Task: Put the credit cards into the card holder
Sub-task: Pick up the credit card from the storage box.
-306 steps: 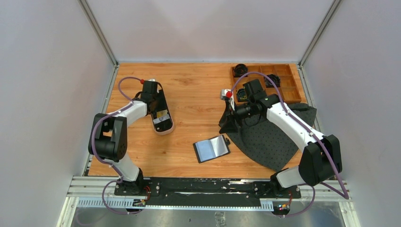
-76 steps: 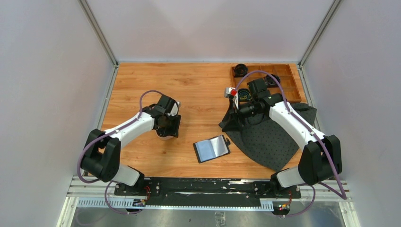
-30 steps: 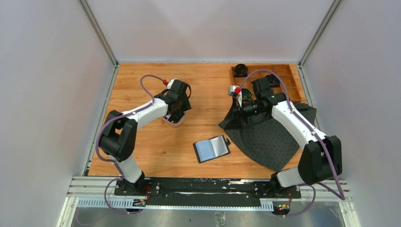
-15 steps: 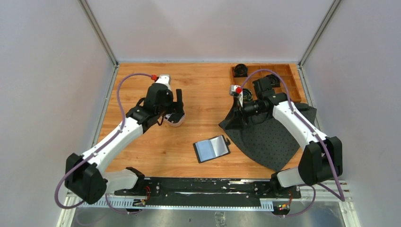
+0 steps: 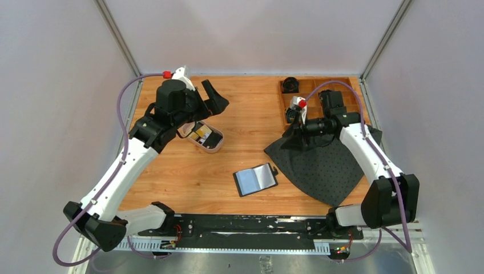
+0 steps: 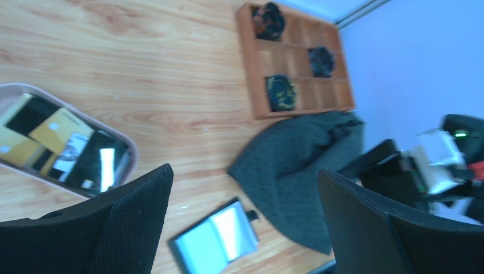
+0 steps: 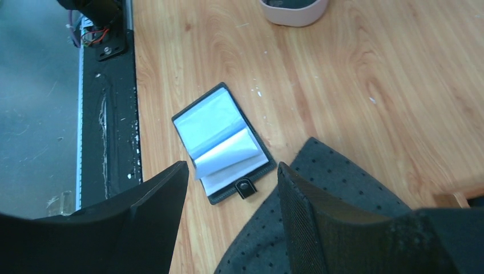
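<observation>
Upper left of top view: left gripper (image 6: pixel 244 174) high above table, fingers spread wide, nothing between. Just below it: oval tray (image 5: pixel 220 147) holding credit cards (image 5: pixel 200 134), gold and black overlapping. Lower centre: card holder (image 5: pixel 255 179) lying open on wood, well apart from tray. Right of it: dark dotted cloth (image 5: pixel 325 165). Right gripper (image 7: pixel 233 168) over cloth's left corner, fingers apart, empty. Upper right: wooden compartment box (image 5: pixel 354 108).
</observation>
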